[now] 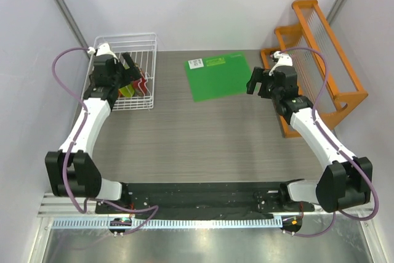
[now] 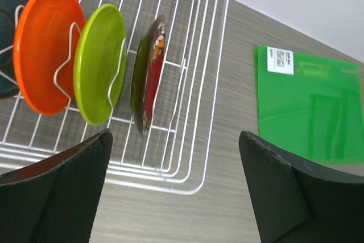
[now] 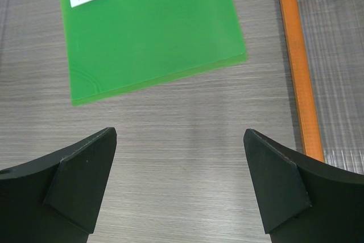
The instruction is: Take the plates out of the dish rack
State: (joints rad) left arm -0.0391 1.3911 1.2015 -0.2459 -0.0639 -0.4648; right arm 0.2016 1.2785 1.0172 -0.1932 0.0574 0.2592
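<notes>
The plates (image 2: 99, 64) stand on edge between the tines of the rack (image 2: 187, 112) at the worktop's (image 1: 197, 140) far left, the left claw (image 2: 175, 138) released above them, the right claw (image 3: 179, 135) released beside the green mat (image 3: 153, 32).

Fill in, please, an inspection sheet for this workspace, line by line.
Surface: grey wood-grain table, no spills seen.
Job's things: four plates on edge in the dish rack: red floral plate, lime plate, orange plate, dark plate partly cut off.
Clutter: green mat lying flat; orange wooden rack at right.
Hands: left hand open above the rack, empty; right hand open above table near mat, empty.
Cables: purple cables loop beside both arms.
Surroundings: pale walls; grey metal strips in the wall corners; rail along the front edge.
</notes>
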